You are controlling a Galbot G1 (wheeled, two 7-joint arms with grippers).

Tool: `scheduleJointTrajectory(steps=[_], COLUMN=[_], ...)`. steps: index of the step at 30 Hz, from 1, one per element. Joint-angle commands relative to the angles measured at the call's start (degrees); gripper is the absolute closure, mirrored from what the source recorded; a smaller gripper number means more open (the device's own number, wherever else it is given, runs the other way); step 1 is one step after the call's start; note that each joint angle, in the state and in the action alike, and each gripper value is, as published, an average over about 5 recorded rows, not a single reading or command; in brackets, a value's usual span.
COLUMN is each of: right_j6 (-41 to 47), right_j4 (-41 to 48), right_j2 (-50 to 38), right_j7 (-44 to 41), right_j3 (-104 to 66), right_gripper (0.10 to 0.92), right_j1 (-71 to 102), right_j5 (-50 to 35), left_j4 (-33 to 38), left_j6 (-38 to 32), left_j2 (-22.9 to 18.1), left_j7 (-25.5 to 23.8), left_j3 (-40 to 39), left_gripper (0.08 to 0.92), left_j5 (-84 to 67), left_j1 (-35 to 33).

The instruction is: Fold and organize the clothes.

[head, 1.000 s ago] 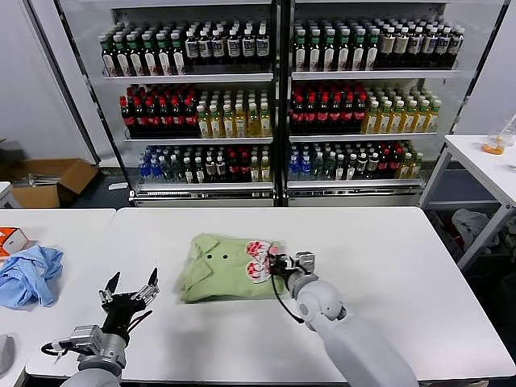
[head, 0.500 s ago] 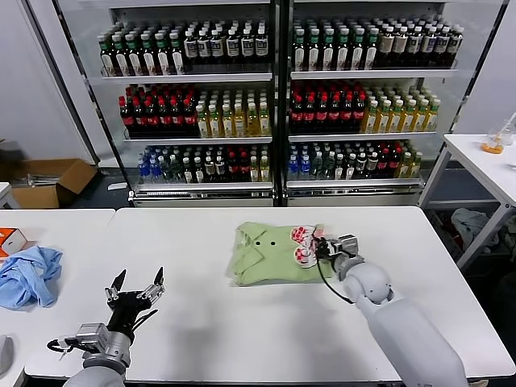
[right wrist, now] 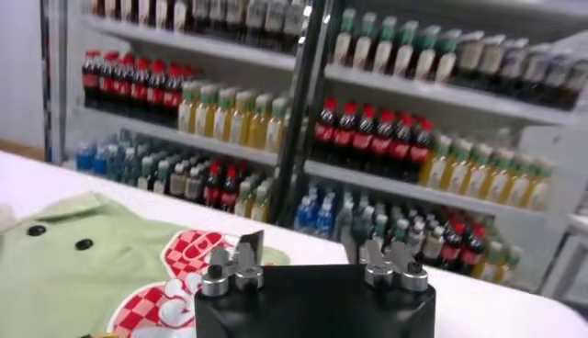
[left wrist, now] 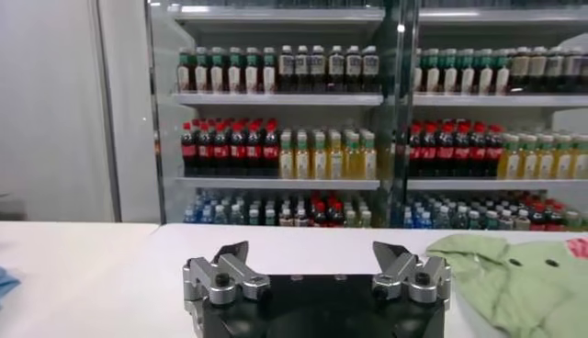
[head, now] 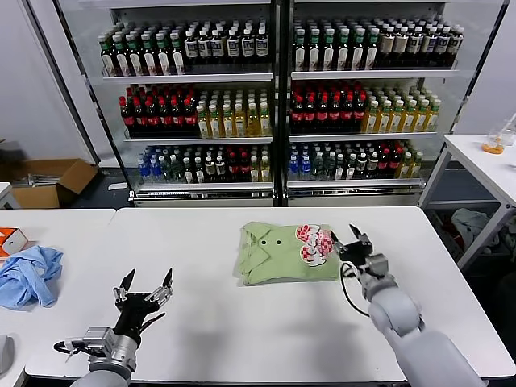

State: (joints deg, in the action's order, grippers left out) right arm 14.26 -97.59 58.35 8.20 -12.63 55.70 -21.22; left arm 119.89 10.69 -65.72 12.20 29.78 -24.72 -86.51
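A folded light green polo shirt (head: 278, 256) with small buttons and a red-pink checked print lies on the white table (head: 242, 339), a little right of centre. My right gripper (head: 349, 236) is open and empty, just off the shirt's right edge by the print. The shirt also shows in the right wrist view (right wrist: 83, 266), beside that gripper (right wrist: 312, 259). My left gripper (head: 146, 289) is open and empty above the table's front left. In its wrist view (left wrist: 312, 262) the shirt (left wrist: 524, 276) lies far off to one side. No plain green shirt is in view.
A crumpled blue cloth (head: 28, 274) and an orange box (head: 10, 239) lie on the adjoining table at left. Drink coolers (head: 274, 97) stand behind the table. Another white table (head: 484, 165) is at the far right. A cardboard box (head: 48, 181) sits on the floor at left.
My right gripper dragged the polo shirt to the right across the table, then let go and drew back slightly. My left gripper drifted a little right and nearer, still open.
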Motion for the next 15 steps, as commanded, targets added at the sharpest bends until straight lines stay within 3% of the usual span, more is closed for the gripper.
scheduleJointTrajectory(steps=[1, 8, 15], right_j6=[-9.1, -11.9, -14.1], right_j4=[-20.2, -24.6, -25.9], right_j2=[-0.9, 0.3, 0.7], right_j7=[1.2, 1.0, 2.3], right_j3=[-16.9, -20.7, -20.6], right_gripper=[0.394, 0.222, 0.203], right_j1=[25.8, 32.7, 33.6], right_j5=[1.6, 1.6, 4.6], left_j4=[2.0, 4.7, 6.4], left_j6=[0.0, -0.1, 0.4], left_j2=[-1.0, -1.5, -2.0], left_j7=[-1.1, -4.4, -5.0], left_j3=[-0.4, -0.7, -0.3], left_gripper=[0.177, 0.177, 0.177], left_j5=[0.5, 2.7, 3.6], left_j1=[-1.2, -3.0, -4.2])
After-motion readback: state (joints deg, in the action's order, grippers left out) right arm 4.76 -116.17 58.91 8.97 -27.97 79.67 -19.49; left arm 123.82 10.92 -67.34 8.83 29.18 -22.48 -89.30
